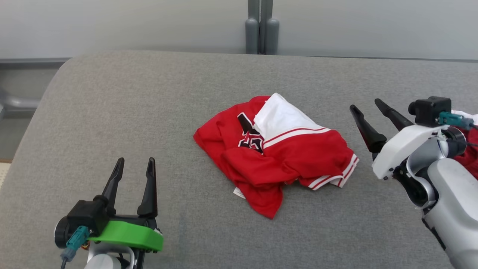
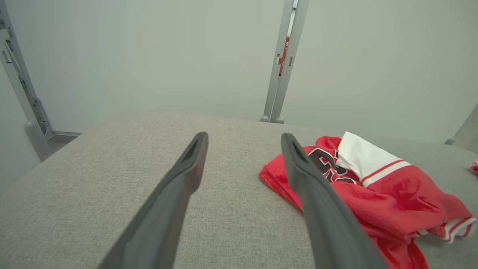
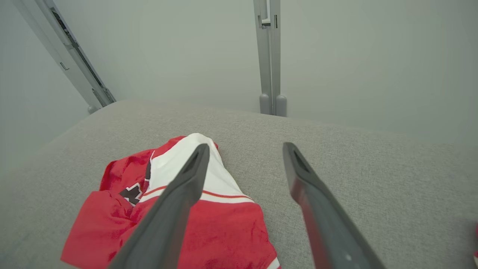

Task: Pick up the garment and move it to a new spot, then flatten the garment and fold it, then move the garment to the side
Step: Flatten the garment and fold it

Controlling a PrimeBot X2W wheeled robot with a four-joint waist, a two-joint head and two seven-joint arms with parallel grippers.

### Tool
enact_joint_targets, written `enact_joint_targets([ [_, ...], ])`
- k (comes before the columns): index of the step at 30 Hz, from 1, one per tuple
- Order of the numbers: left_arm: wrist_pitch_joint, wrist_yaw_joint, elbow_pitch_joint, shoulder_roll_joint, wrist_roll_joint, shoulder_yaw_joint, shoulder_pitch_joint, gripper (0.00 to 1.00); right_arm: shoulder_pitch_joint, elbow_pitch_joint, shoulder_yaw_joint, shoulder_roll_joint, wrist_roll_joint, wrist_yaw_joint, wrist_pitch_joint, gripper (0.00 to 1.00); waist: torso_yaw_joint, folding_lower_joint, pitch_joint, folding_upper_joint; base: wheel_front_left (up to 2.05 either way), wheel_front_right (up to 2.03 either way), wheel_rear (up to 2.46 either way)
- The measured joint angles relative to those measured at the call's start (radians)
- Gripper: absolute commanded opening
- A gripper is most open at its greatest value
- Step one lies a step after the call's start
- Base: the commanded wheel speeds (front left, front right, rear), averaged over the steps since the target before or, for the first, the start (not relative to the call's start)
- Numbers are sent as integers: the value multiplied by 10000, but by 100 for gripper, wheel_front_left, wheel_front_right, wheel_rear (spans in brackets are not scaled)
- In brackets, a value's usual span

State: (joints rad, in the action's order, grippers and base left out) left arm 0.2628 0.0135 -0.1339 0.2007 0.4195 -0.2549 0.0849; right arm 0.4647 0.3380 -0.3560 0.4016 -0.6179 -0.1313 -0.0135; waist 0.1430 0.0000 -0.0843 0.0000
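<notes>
A red garment (image 1: 276,157) with white panels, striped trim and a black number lies crumpled in the middle of the grey padded surface (image 1: 186,93). My left gripper (image 1: 135,166) is at the lower left, open and empty, well clear of the cloth. My right gripper (image 1: 368,106) hovers just right of the garment's striped hem, open with nothing between its fingers. In the left wrist view the garment (image 2: 388,194) lies right of my open fingers (image 2: 186,175). Seen from the right wrist, the garment (image 3: 224,231) lies low and left, partly behind the left finger (image 3: 179,201).
More red and white cloth (image 1: 471,149) shows at the right edge behind my right arm. A grey post (image 1: 261,28) stands behind the surface's far edge against a pale wall. The surface's rounded left corner (image 1: 48,93) drops to the floor.
</notes>
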Motion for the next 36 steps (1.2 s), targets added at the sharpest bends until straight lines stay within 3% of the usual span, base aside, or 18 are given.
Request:
enact_joint_targets([
  [5, 12, -150, -173, -230, -75, 82, 288, 100, 968, 1383, -616, 520, -953, 0, -1569, 100, 525, 0, -455, 0, 0, 0, 0],
  [9, 13, -276, -291, -334, -194, 209, 417, 100, 1528, 2224, -1049, 731, -1534, 2, -2180, 100, 904, 0, -817, 0, 0, 0, 0],
  [20, 13, -500, -460, -600, -491, 481, 598, 100, 1983, 3379, -2366, 671, -2669, 2, -2658, 100, 1470, 0, -1466, 0, 0, 0, 0],
  [21, 13, -520, -491, -610, -512, 518, 598, 100, 2014, 3425, -2464, 677, -2738, 2, -2587, 70, 1468, 0, -1478, 0, 0, 0, 0],
  [22, 13, -566, -525, -619, -520, 545, 599, 100, 2024, 3467, -2566, 683, -2826, 2, -2537, 34, 1454, 0, -1474, 0, 0, 0, 0],
  [23, 13, -577, -545, -629, -529, 558, 601, 100, 2038, 3490, -2665, 690, -2884, 2, -2495, 7, 1435, 0, -1463, 0, 0, 0, 0],
  [24, 13, -585, -570, -639, -545, 577, 602, 100, 2057, 3501, -2777, 702, -2924, 2, -2422, 0, 1406, 0, -1446, 0, 0, 0, 0],
  [29, 13, -669, -677, -644, -631, 639, 606, 100, 2198, 3559, -3193, 792, -3078, 0, -1697, 0, 1217, 0, -1294, 0, 0, 0, 0],
  [36, 13, -765, -826, -600, -692, 660, 590, 100, 2722, 3542, -3417, 938, -3227, 0, 125, 0, 715, 0, -932, 0, 0, 0, 0],
])
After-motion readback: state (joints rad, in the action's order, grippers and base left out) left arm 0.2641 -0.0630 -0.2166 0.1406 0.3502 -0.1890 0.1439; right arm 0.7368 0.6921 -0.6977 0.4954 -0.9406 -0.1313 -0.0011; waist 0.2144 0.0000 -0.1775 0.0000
